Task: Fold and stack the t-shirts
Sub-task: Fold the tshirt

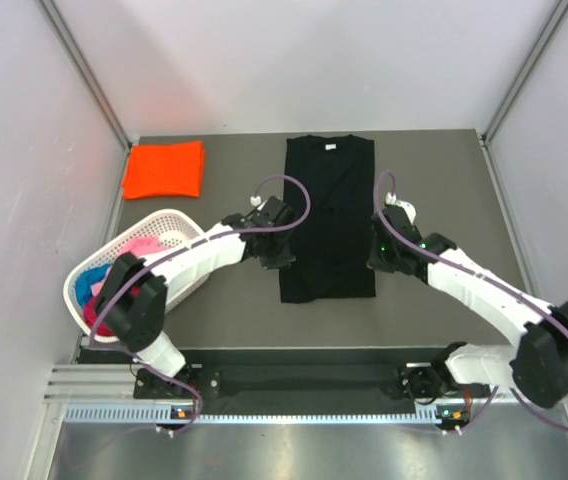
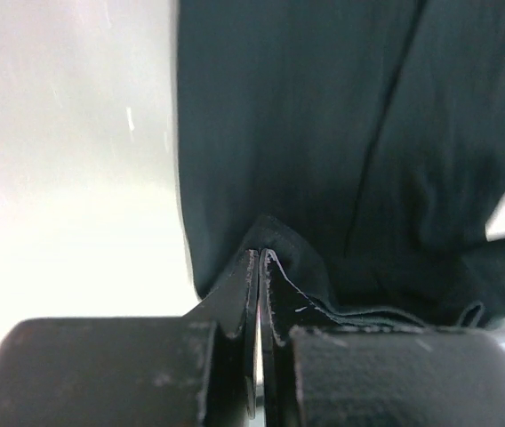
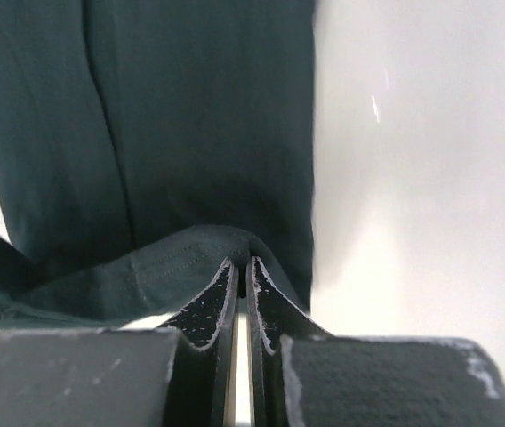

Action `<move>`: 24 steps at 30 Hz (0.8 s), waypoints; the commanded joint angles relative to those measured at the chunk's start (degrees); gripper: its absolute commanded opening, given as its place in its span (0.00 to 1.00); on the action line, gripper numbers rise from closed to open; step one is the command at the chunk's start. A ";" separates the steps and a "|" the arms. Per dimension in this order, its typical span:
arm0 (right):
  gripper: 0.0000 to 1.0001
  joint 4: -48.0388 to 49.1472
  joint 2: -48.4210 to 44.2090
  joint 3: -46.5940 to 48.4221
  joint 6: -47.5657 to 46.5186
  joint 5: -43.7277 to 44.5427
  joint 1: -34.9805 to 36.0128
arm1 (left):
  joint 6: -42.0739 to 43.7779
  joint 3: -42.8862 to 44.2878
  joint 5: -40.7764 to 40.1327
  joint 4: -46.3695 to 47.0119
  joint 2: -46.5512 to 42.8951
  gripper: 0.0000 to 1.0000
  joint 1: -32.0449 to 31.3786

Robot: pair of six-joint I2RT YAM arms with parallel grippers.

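Overhead, you see a black t-shirt (image 1: 329,215) spread as a long narrow strip on the grey table (image 1: 234,320). Its sides are folded inward and its small white neck label (image 1: 329,147) is at the far end.

Your left gripper (image 1: 280,258) sits at the shirt's left edge, toward its near end. Your right gripper (image 1: 380,255) sits level with it at the shirt's right edge.

Through the left wrist camera, the two fingers (image 2: 239,294) are pressed together, with a peak of the shirt's dark cloth pinched between their tips. Through the right wrist camera, the fingers (image 3: 217,302) are likewise clenched. A stitched hem of the same shirt rises in a fold up to their tips, where it is nipped. So each claw is grasping the black t-shirt by an edge, while the rest of the cloth lies on the table.

To the left of the shirt's collar end, well apart from it, an orange t-shirt (image 1: 165,169) lies folded into a neat rectangle. To the left of the shirt's near end, beyond the left arm, a white lattice basket (image 1: 182,218) holds a jumble of pink cloth (image 1: 144,243), blue cloth (image 1: 88,282) and magenta cloth (image 1: 94,318).
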 commanded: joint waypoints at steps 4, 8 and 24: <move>0.00 8.25 12.04 9.77 -10.05 -3.22 -5.26 | 8.27 12.14 -0.14 -3.15 11.01 0.00 5.45; 0.00 8.51 19.17 15.39 -13.75 -5.41 -7.98 | 10.47 19.60 -0.58 -5.27 15.93 0.00 8.18; 0.00 7.81 31.93 29.73 -15.07 -10.07 -14.05 | 16.45 38.59 1.26 -5.79 29.65 0.00 15.04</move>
